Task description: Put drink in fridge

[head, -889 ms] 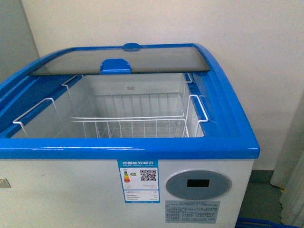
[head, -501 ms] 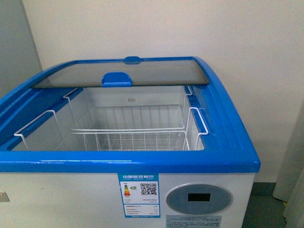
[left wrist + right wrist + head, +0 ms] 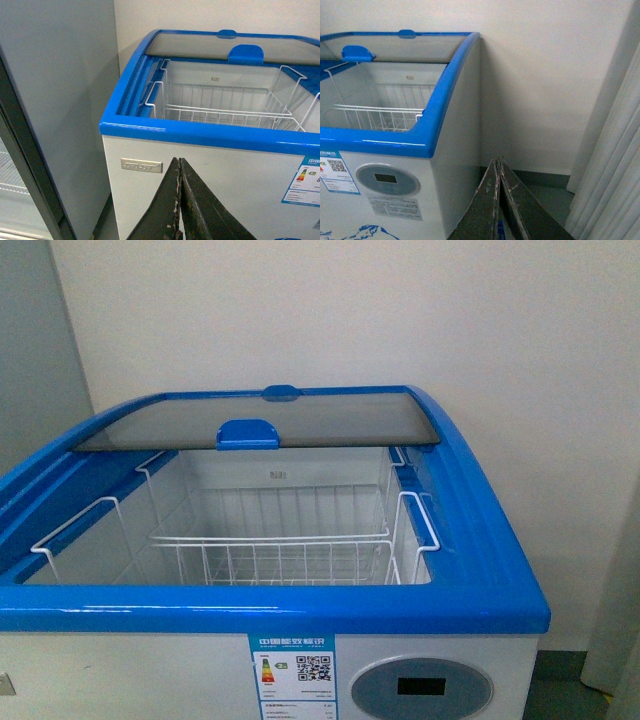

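Observation:
The fridge [image 3: 300, 605], a white chest freezer with a blue rim, fills the front view. Its glass lid [image 3: 260, 420] is slid to the back, leaving the inside open. A white wire basket [image 3: 270, 550] hangs inside and holds nothing I can see. The oval grey display panel [image 3: 420, 687] is on the front wall. The drink is out of view in all frames. My left gripper [image 3: 179, 165] is shut and empty, in front of the fridge's front wall [image 3: 225, 180]. My right gripper [image 3: 498, 164] is shut and empty, beside the fridge's right corner [image 3: 455, 150].
A grey cabinet [image 3: 55, 100] with a dark door edge stands close to the fridge's left side. A white wall [image 3: 400, 310] is behind. A pale curtain [image 3: 615, 150] hangs to the right, with grey floor [image 3: 545, 195] between it and the fridge.
The front view has shifted upward: the fridge sits lower in the picture and the label and display panel are now partly cut off at the bottom.

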